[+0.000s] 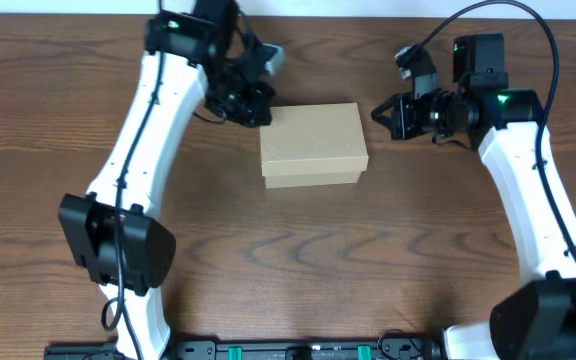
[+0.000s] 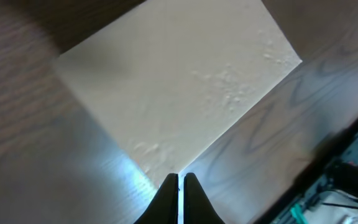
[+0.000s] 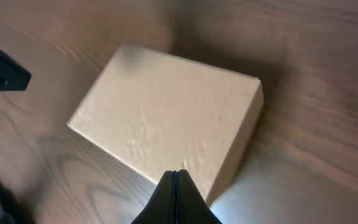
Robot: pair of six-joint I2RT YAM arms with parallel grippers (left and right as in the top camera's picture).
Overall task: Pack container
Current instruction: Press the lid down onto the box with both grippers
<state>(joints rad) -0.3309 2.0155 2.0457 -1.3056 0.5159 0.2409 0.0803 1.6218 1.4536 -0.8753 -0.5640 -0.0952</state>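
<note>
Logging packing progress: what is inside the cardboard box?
Cannot be seen: the cardboard box lies shut on the wooden table, its closed top hiding the inside in every view. Nothing rests on top of it.

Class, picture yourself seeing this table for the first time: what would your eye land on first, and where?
The closed tan cardboard container sits mid-table on the dark wood. The left tool hovers by its far left corner and the right tool just off its right end, both shut and holding nothing.
</note>
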